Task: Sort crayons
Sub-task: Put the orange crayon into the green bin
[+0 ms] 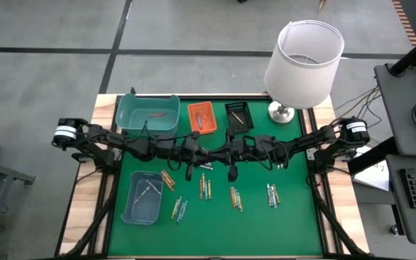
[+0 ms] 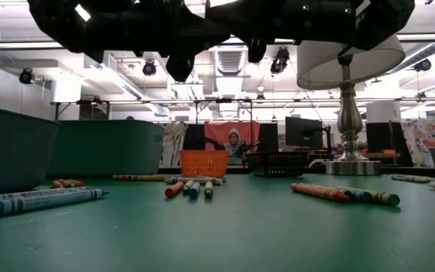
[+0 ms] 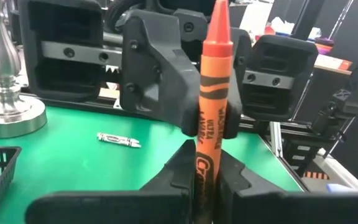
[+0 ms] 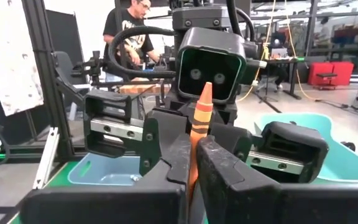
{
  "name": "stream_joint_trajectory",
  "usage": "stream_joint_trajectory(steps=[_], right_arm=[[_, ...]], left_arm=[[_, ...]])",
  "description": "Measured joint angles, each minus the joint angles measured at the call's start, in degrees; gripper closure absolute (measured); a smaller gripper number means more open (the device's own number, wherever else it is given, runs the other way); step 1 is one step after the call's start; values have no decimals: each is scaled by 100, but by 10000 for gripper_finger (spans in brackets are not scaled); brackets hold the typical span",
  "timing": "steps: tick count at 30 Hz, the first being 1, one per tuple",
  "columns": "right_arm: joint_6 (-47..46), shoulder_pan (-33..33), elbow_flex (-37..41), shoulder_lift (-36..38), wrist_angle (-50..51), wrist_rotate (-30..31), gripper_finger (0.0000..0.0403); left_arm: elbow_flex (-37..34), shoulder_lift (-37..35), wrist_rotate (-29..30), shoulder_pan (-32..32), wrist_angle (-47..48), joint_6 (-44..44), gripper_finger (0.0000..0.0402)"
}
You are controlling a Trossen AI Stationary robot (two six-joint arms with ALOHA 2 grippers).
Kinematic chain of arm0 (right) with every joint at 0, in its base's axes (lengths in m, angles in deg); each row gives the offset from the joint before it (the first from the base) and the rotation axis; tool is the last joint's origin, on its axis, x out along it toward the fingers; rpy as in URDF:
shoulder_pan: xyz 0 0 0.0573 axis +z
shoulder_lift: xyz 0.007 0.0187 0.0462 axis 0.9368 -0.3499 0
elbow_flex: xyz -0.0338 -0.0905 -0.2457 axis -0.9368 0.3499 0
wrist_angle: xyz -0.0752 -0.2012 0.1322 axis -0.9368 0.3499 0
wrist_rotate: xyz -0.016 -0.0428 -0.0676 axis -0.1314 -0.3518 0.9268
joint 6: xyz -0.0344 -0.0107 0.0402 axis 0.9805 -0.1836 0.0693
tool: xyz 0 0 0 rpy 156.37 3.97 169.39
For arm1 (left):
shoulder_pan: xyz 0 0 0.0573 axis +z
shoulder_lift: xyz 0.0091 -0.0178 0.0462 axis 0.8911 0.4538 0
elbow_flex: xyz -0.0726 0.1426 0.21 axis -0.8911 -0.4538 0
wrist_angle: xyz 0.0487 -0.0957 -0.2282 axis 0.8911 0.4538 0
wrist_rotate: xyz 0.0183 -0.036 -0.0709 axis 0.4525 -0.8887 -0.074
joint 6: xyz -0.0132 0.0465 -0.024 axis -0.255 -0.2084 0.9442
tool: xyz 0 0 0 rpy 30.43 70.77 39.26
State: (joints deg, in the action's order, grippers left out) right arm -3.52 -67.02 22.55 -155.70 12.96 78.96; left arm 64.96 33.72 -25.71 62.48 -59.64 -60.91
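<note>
Tools (image 3: pixel 205 186), two, on one orange crayon (image 3: pixel 213 93).

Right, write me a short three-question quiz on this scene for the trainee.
1. What colour is the crayon clamped at once by the fingers of the left gripper and the right gripper? A red, B orange, C blue.
2. True or false: the lamp lies toppled on the table.
3. Fill in: the small tray between the orange tray and the lamp is ____.
Key: 1 B; 2 false; 3 black.
</note>
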Motion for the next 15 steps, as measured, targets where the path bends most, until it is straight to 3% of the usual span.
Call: stream_joint_trajectory(steps=[8,15], right_arm=[[23,-15,-2,83,134,252,321],[-51,-15,-5,734,1486,1184,274]], left_arm=[[436,-56,19,75,1135,-26,399],[1136,-457,95,416,3691,-432,400]])
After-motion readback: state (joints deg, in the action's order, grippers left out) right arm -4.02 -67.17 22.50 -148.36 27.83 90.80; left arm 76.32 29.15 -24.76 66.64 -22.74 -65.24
